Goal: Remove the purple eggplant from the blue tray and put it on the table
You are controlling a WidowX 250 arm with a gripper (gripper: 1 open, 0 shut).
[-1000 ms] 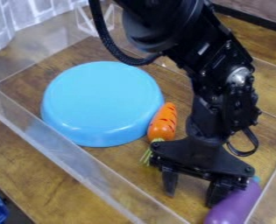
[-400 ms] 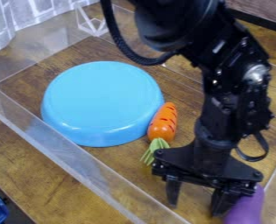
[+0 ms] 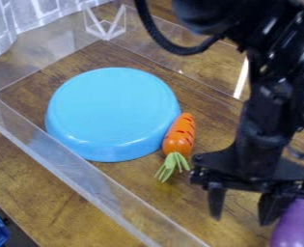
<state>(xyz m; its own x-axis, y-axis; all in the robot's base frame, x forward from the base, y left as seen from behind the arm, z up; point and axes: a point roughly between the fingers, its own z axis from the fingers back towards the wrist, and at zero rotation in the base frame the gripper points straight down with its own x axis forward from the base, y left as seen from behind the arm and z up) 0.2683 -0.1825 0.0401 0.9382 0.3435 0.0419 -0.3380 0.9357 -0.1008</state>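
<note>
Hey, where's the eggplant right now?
In the camera view the eggplant lies on the table at the bottom right corner, off the tray, just right of the gripper and past the carrot.

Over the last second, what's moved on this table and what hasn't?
The arm has swung toward the right edge of the picture, carrying the gripper with it. The purple eggplant has shifted right too and now sits at the bottom right corner, on the table and partly cut off. Whether the fingers touch it, I cannot tell. The blue tray and the orange carrot beside it stayed put.
</note>
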